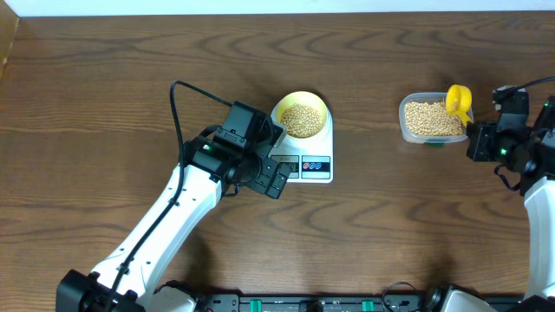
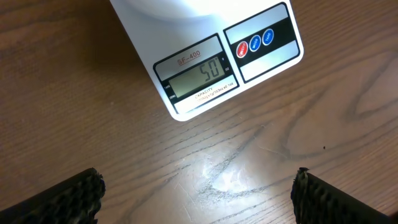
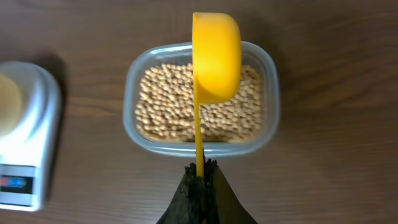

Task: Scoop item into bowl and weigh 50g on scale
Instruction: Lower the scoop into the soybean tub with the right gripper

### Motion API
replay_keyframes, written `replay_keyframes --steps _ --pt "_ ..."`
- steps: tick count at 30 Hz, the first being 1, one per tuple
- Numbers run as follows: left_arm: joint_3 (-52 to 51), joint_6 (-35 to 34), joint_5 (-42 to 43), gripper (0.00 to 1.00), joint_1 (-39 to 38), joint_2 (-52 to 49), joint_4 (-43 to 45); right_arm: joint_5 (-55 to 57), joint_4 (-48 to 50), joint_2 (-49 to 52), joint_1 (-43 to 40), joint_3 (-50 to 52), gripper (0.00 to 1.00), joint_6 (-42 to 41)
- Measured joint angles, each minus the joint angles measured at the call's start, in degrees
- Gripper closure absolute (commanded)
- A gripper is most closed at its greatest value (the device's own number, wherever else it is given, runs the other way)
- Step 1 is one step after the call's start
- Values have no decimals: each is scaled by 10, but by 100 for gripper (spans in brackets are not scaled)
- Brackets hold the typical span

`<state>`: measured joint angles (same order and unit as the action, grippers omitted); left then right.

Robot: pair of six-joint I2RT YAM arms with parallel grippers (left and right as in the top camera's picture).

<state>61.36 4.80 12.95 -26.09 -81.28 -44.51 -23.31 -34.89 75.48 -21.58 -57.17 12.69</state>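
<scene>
On the scale [image 1: 323,173], centre of the table, sits the bowl [image 1: 322,105], part full of beans [image 1: 301,120], and the display [image 2: 198,74] shows 50 in the left wrist view, so the target looks met

Left gripper [image 2: 198,198] hangs just in front of the scale with its jaws spread wide, nothing between them, only bare wood under it

Right gripper [image 3: 200,185] is clamped tight on the end of the scoop [image 3: 216,59] handle, with the cup over the clear tub [image 3: 268,118] of spare beans, well apart from the scale. Can't tell whether the cup is loaded, only its outside faces the camera

Handling, my read:
- beans are small, hard and smooth. Each is light, and they roll and scatter at the slightest tip, so there's no pinching them directly. Move them in the scoop only, cup level
- scoop looks like rigid thin plastic. The handle is narrow, so a grip at its far end leaves a long lever, and the cup will swing if the wrist jerks
- bowl is probably light plastic and will likely slide on the smooth platform. If it must be moved, pinch the rim on one side, jaw inside and jaw outside, and lift straight up
- scale reacts to any touch, so keep both grippers off it or the reading shifts
</scene>
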Motion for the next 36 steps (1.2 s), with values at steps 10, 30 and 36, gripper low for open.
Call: replay_keyframes --steps 10,30,36 --pt "0 0 0 2 0 0 0 134 -3 0 90 0 99 95" --pt "0 0 0 2 0 0 0 205 -44 1 153 1 99 -67" --pt "0 0 0 2 0 0 0 184 5 6 153 7 96 -184"
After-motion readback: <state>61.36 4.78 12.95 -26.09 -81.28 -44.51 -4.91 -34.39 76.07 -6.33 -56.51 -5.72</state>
